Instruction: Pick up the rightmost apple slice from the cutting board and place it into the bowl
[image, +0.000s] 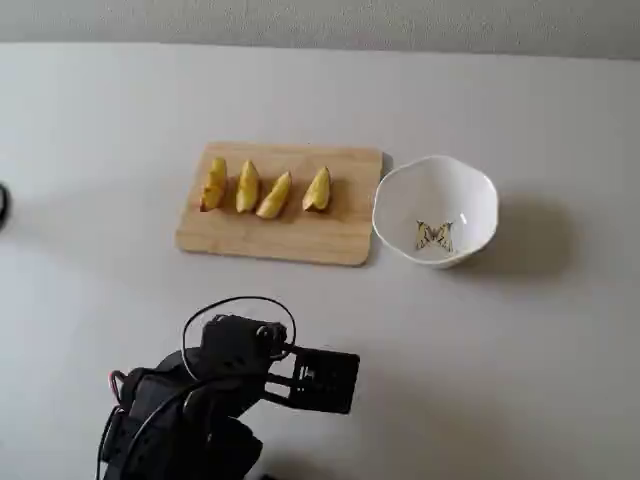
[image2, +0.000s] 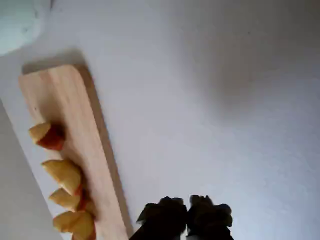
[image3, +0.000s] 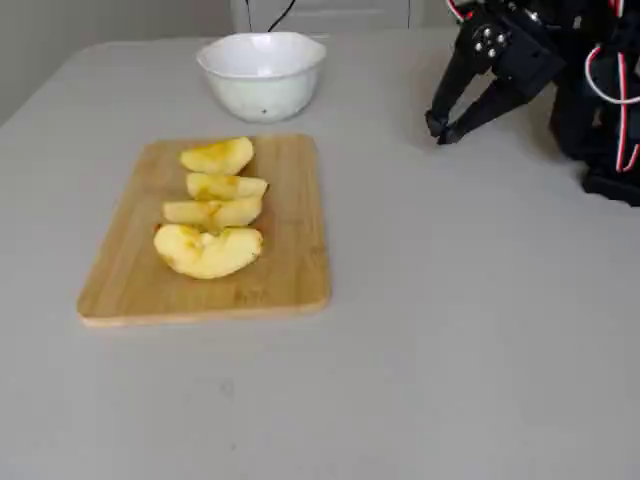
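The cutting board holds four apple slices in a row. The rightmost apple slice lies nearest the bowl in a fixed view. It is the farthest slice in the other fixed view and the top one in the wrist view. The white bowl stands empty just beyond the board's end, with a butterfly on its bottom. My gripper is shut and empty. It hangs over bare table, well away from the board. Its tips show at the wrist view's bottom edge.
Three other slices lie left of the target, close together. The arm's base and cables fill the near left corner of the table. A dark object sits at the left edge.
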